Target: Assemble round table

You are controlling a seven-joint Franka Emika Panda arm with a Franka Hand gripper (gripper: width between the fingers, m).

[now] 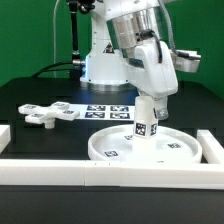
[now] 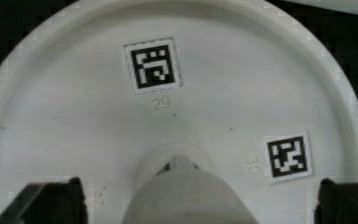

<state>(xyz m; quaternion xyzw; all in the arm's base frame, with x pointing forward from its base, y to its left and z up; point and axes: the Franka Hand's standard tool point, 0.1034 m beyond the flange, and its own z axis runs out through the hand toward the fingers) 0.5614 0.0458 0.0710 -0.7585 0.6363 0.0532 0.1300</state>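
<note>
A black table [image 1: 28, 95] with white rails [image 1: 100, 172] stands before a green wall [image 1: 30, 40]. The round disc [image 1: 118, 146] lies by the front rail, with the leg [image 1: 145, 128] upright near its middle. In the exterior view, the foot piece [image 1: 45, 115] lies at 10 o'clock from the disc. The gripper [image 1: 147, 108] sits over the leg, fingers [image 2: 48, 200] spread wide. The wrist view shows their tips.

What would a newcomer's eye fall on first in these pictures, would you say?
The arm's fingers stand apart on either side of the short leg, upright in the middle of the round disc. The cross-shaped foot piece lies apart on the black table, toward the exterior view's left.
</note>
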